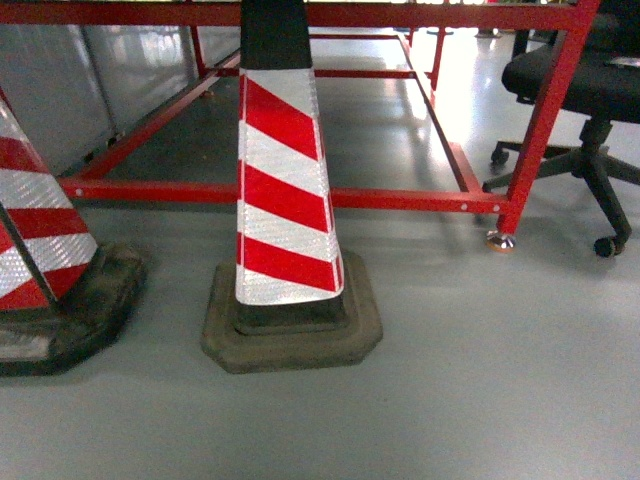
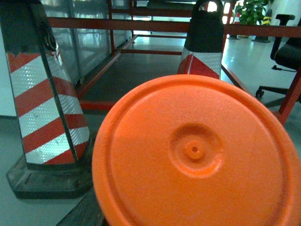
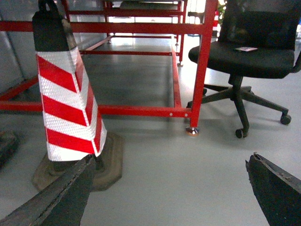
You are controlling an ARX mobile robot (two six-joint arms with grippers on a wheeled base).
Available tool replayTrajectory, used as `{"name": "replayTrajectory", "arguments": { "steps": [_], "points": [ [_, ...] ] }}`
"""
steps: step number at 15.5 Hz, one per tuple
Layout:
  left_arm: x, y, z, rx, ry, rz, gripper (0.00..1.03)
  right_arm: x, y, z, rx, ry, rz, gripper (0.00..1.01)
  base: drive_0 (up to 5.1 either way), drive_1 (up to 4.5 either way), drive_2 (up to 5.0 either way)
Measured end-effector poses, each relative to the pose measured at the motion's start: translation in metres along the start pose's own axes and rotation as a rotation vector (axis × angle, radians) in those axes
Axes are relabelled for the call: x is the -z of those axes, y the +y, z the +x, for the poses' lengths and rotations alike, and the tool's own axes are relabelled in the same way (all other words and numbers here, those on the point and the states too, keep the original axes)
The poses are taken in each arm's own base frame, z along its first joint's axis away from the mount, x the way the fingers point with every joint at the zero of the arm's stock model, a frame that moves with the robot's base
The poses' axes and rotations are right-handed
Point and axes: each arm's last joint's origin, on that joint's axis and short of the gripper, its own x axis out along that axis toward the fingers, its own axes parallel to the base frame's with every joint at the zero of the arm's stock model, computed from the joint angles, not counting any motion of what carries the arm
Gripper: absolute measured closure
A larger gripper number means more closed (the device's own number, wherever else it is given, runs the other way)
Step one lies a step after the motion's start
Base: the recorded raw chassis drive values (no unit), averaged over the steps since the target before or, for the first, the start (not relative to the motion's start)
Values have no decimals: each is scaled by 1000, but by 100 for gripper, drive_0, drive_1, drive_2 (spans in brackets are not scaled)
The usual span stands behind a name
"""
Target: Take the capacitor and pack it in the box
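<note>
Looks light, stiff and slick, that orange capacitor [image 2: 195, 150] crowding the left-wrist view right of the striped cone [image 2: 44, 94], best pinched across its sides; right claw [image 3: 169, 193] spread empty, left claw most likely gripping it.

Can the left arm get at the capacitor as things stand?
Probably yes: the capacitor fills the left wrist view, close in front of the camera, with nothing in between. Most likely it is already held.
</note>
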Motion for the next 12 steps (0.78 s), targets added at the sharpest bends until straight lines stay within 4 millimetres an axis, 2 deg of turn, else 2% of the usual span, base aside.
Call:
{"name": "replayTrajectory", "arguments": {
  "steps": [3, 12],
  "points": [
    [0, 0, 0, 2, -2, 0, 58, 0, 0, 0, 0, -3, 0, 3, -3, 430, -435],
    [0, 0, 0, 2, -1, 0, 58, 0, 0, 0, 0, 1, 0, 3, 0, 0, 0]
  ]
}}
